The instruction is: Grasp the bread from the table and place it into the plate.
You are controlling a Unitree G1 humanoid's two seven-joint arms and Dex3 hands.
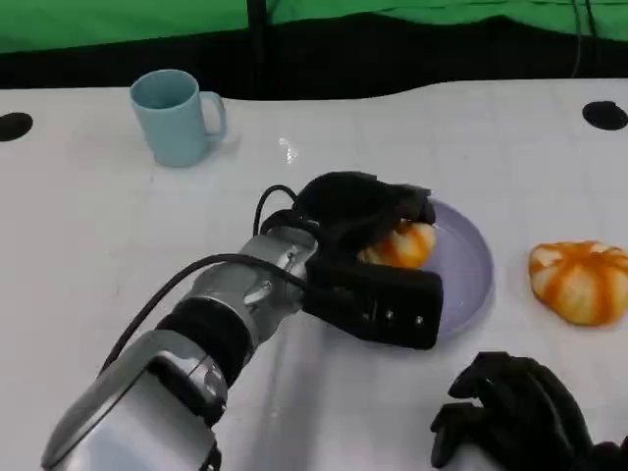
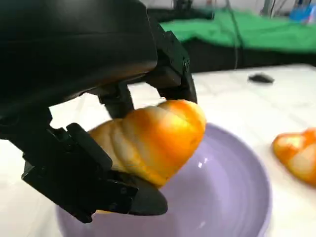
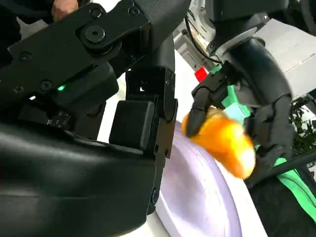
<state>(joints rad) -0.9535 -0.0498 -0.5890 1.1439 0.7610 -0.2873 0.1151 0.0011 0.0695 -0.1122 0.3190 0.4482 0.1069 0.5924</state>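
The bread (image 2: 158,138) has a glossy, smooth glazed crust. The plate (image 2: 232,197) is smooth with a soft sheen. The left hand (image 1: 368,221) looks like matt black plastic; the forearm (image 1: 226,314) brushed metal.

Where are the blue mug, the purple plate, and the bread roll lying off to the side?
blue mug (image 1: 175,118), head view, its side wall.
purple plate (image 1: 471,270), head view, bare rim.
bread roll (image 1: 581,280), head view, its top.
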